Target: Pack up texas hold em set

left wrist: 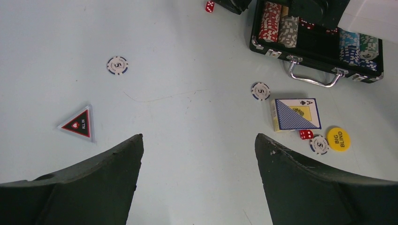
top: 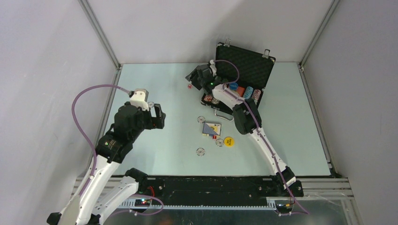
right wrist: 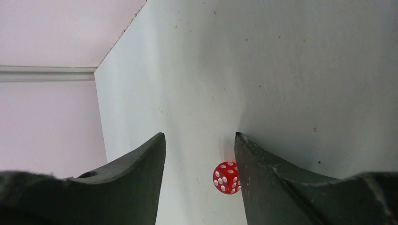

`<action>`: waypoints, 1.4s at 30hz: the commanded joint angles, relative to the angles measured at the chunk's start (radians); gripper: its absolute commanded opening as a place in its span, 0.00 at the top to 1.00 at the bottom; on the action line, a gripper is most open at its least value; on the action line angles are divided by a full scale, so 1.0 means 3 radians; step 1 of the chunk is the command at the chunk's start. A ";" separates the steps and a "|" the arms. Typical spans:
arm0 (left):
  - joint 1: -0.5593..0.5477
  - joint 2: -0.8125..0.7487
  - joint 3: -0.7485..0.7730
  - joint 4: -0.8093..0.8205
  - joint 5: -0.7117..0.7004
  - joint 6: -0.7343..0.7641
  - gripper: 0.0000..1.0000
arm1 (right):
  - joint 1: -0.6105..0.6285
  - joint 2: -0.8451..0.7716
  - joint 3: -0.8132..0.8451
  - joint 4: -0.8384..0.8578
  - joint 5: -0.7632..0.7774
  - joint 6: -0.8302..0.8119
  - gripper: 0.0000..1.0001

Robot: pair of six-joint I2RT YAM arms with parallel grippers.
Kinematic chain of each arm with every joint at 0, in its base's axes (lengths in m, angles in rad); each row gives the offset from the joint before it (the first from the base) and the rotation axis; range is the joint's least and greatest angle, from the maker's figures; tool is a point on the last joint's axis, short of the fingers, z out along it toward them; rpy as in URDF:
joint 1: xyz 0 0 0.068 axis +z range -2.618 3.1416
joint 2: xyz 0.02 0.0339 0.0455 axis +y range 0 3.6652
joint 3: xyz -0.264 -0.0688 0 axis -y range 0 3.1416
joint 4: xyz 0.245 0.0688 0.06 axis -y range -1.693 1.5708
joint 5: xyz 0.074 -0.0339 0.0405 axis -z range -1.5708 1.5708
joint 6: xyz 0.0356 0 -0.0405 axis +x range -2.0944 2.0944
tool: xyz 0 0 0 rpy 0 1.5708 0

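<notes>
The black briefcase (top: 248,65) lies open at the back right, with stacks of chips (left wrist: 281,26) and a blue disc (top: 233,86) inside. My right gripper (right wrist: 199,136) is open around a red die (right wrist: 226,177), which touches its right finger; both sit left of the case, gripper (top: 192,80) over die (top: 189,86). My left gripper (left wrist: 199,136) hangs open and empty above the table. Loose on the table are a card deck (left wrist: 296,114), a second red die (left wrist: 306,134), a yellow disc (left wrist: 338,138), four chips (left wrist: 117,65) (left wrist: 260,91) (left wrist: 319,144) and a dark triangular piece (left wrist: 79,124).
The case's silver handle (left wrist: 312,79) faces the loose pieces. White walls with metal corner posts (top: 101,33) close in the table on three sides. The right arm (top: 263,140) reaches diagonally across the table's right half.
</notes>
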 commanded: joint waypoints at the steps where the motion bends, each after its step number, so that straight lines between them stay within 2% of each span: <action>1: 0.0031 -0.0005 -0.0036 0.0126 0.0053 0.0065 0.06 | -0.0035 0.0092 0.0116 0.0020 -0.0133 0.0011 0.41; 8: 0.0033 0.0005 -0.0040 0.0125 0.0066 0.0065 0.06 | -0.0077 0.0087 0.0106 -0.0033 -0.0459 -0.0095 0.49; 28: 0.0033 0.0033 -0.0045 0.0131 0.0101 0.0070 0.06 | -0.0187 0.0181 0.0052 0.0060 -0.1367 -0.0194 0.51; 42: 0.0036 0.0043 -0.0047 0.0132 0.0121 0.0075 0.06 | -0.0093 0.0172 0.0119 -0.0156 -0.1639 -0.0538 0.52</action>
